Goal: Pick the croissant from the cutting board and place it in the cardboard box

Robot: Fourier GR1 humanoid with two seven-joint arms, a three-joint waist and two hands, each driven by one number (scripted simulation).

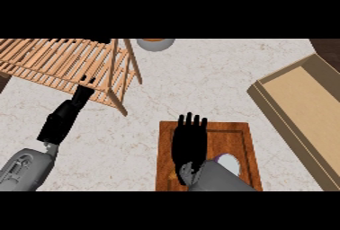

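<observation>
Right hand (189,139) flat over cutting board (242,134), fingers straight, grasping nothing visible; croissant hidden; cardboard box (299,94) empty. Pick pending.

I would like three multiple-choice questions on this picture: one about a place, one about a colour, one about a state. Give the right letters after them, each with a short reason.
1. Where does the cardboard box lie?
A) at the view's right, beside the cutting board
B) in the view's upper left corner
C) on top of the cutting board

2. What colour is the right hand?
A) white
B) black
C) red

3. How are the right hand's fingers?
A) curled round a cup
B) straight, above the cutting board
C) out of view

Answers: 1 A, the box sits to the right of the board, apart from it. 2 B, the hand shows black against the brown board. 3 B, the fingers stretch straight over the board.
</observation>
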